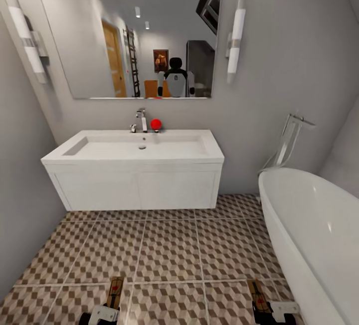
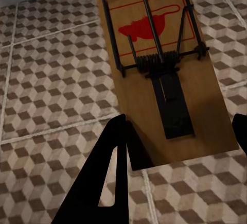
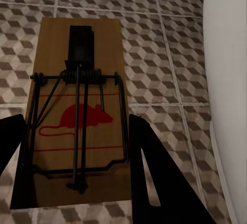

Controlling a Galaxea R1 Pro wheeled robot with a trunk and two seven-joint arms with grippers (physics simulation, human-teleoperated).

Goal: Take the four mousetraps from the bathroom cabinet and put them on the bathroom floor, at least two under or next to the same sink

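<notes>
Head view first: you're facing the bathroom sink (image 1: 142,148) with open bathroom floor (image 1: 169,250) in front of it. Each arm carries a trap low at the near edge of the tiles, the left mousetrap (image 1: 115,291) in the left pincer (image 1: 105,311) and the right mousetrap (image 1: 258,292) in the right pincer (image 1: 269,310), close to the bathtub (image 1: 319,235).

Left wrist view: that pincer (image 2: 177,154) is clamped on the board's end, spring side up. I'd roll closer and go low before letting go, so it lands flat right by the vanity.

Right wrist view: the other pincer (image 3: 77,157) looks clamped across its board too. Swing it away from the tub, toward the sink.
</notes>
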